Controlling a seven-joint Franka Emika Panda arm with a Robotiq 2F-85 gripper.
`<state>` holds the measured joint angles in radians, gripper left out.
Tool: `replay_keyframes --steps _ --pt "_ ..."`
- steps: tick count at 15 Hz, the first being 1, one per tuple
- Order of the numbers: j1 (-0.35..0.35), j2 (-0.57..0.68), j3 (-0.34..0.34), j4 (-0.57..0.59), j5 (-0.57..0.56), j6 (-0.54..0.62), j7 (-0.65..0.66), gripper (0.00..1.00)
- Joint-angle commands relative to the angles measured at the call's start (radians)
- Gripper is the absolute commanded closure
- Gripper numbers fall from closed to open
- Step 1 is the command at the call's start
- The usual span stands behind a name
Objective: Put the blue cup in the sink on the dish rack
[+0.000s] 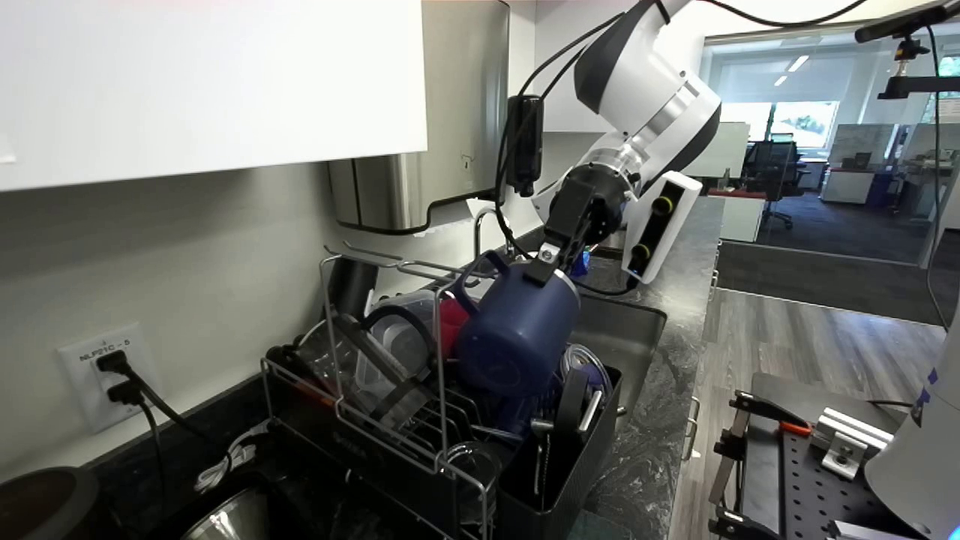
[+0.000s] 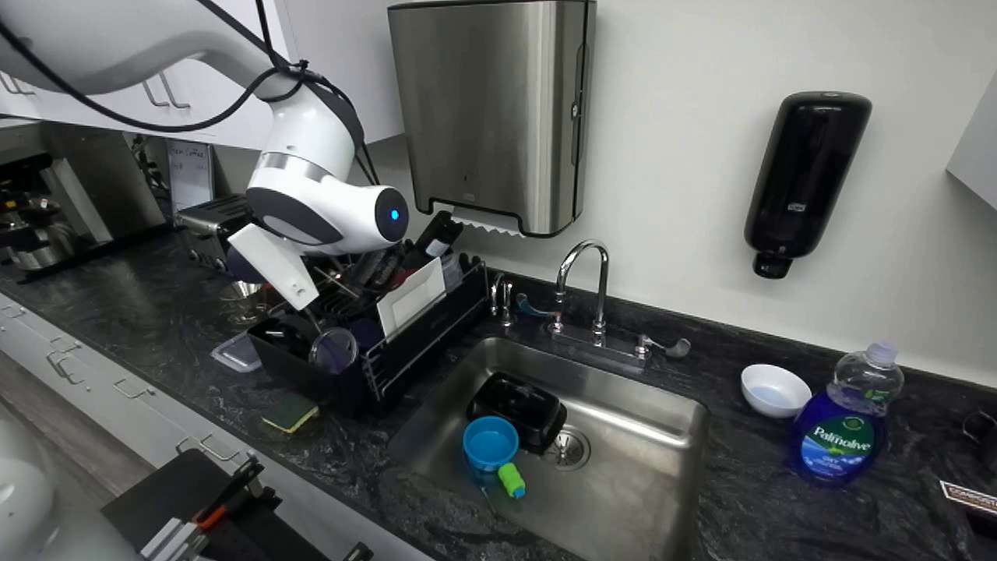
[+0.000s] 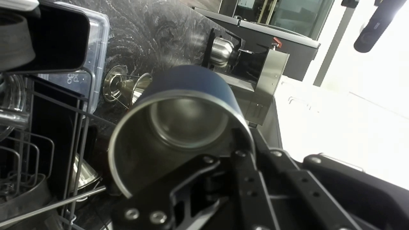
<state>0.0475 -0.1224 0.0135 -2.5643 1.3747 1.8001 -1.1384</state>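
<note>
The blue cup (image 1: 517, 330) is a dark navy mug with a handle and a steel inside. My gripper (image 1: 546, 271) is shut on its rim, one finger inside and one outside. It holds the cup tilted over the dish rack (image 1: 375, 466), its base toward the rack's contents. In the wrist view the cup (image 3: 191, 78) shows its open mouth, with the gripper (image 3: 250, 143) at the rim. In an exterior view the cup is mostly hidden behind the arm, beside the rack (image 2: 436, 327). The sink (image 2: 623, 475) holds a light blue bowl (image 2: 491, 442).
The rack holds clear containers, a white board (image 2: 413, 296) and a cutlery bin (image 1: 562, 480) with utensils. A black container (image 2: 518, 409) and green brush (image 2: 512, 480) lie in the sink. The faucet (image 2: 600, 273), towel dispenser (image 2: 491, 117) and cabinet (image 1: 210, 82) stand nearby.
</note>
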Motion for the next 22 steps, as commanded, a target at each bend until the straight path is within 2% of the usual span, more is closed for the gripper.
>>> replay_keyframes --steps 1,9,10,12,20,22 --pt "-0.017 0.025 -0.002 0.019 -0.008 -0.042 -0.020 0.98" --pt "-0.018 0.033 -0.001 0.022 -0.011 -0.048 -0.015 0.98" --pt "-0.018 0.033 -0.001 0.022 -0.011 -0.048 -0.014 0.68" --pt "-0.018 0.034 -0.001 0.024 -0.012 -0.050 -0.013 0.61" --pt "-0.020 0.035 -0.003 0.031 -0.013 -0.070 -0.013 0.05" --pt "-0.021 0.036 -0.003 0.032 -0.013 -0.071 -0.013 0.00"
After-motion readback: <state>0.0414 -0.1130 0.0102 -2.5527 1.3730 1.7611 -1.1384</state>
